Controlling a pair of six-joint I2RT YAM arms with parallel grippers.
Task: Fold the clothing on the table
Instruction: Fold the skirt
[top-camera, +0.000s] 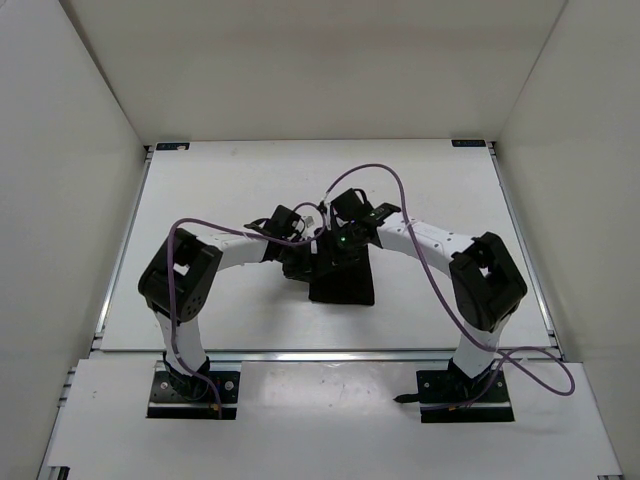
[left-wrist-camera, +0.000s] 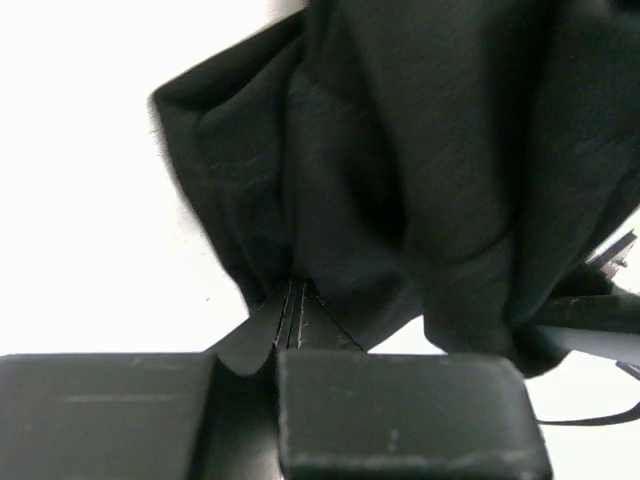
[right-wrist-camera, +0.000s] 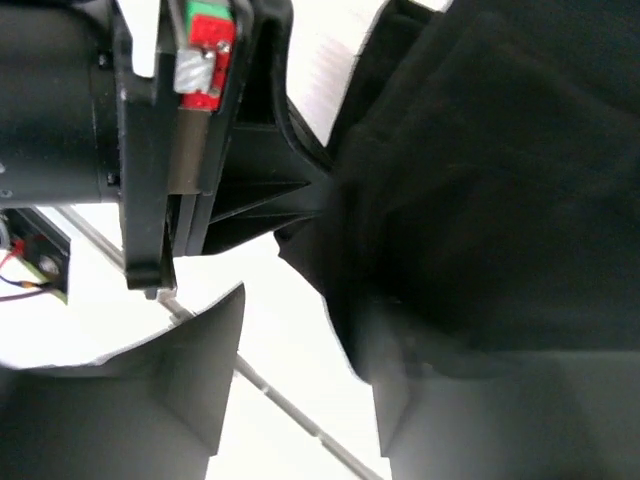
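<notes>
Left gripper (left-wrist-camera: 290, 335): is pinching shut on a gathered edge of the clothing (left-wrist-camera: 400, 180), with thin fabric layers showing between its pressed-together fingers.
Clothing: is lying bunched in dark folds near the middle of the table (top-camera: 230, 190), sitting between the two grippers where the arms are meeting.
Right gripper (right-wrist-camera: 300, 335): is standing partly open, with bare table showing in the gap. Fabric is overlapping one finger (right-wrist-camera: 480, 420), but nothing is being clamped between the pair.
</notes>
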